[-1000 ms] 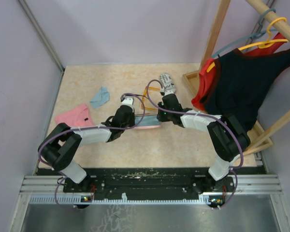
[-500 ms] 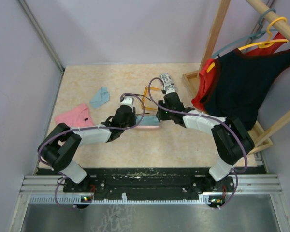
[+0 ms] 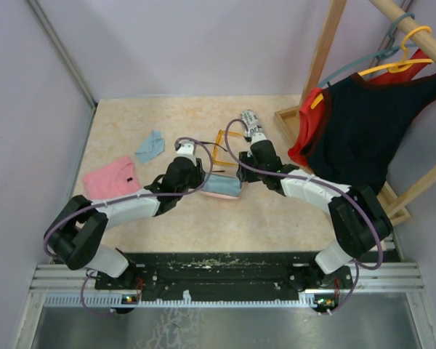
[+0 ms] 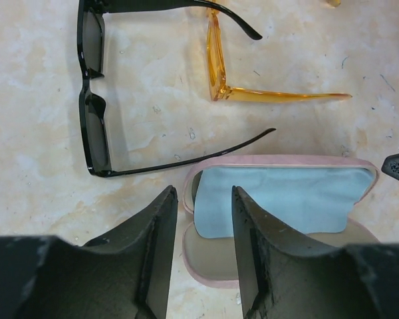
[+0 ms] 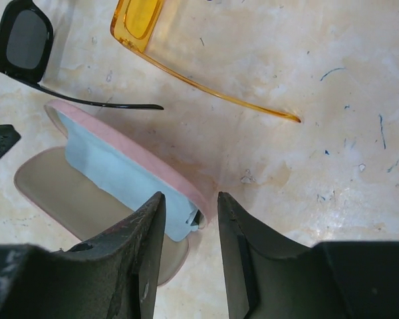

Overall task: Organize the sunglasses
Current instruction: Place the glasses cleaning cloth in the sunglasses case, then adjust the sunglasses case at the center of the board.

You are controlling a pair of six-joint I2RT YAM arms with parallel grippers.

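Observation:
The black sunglasses (image 4: 93, 100) lie unfolded on the table, lenses to the left, also seen in the right wrist view (image 5: 23, 40). Beside them lie the orange sunglasses (image 4: 216, 66) (image 5: 139, 20) (image 3: 221, 145), one arm stretched out. A pink case (image 3: 223, 187) lies open with a blue cloth (image 4: 279, 199) inside. My left gripper (image 4: 203, 193) hangs open over the case's left end. My right gripper (image 5: 190, 199) is open too, with the case's right end (image 5: 199, 193) low in the gap between its fingers.
A black-and-white printed case (image 3: 251, 123) lies behind the right gripper. A pink cloth (image 3: 112, 177) and a small blue cloth (image 3: 151, 145) lie at the left. A wooden rack (image 3: 327, 58) with hanging clothes (image 3: 356, 131) stands at the right.
Both grippers have opened and drawn back a little from the pink case. The case now lies open with its blue cloth showing.

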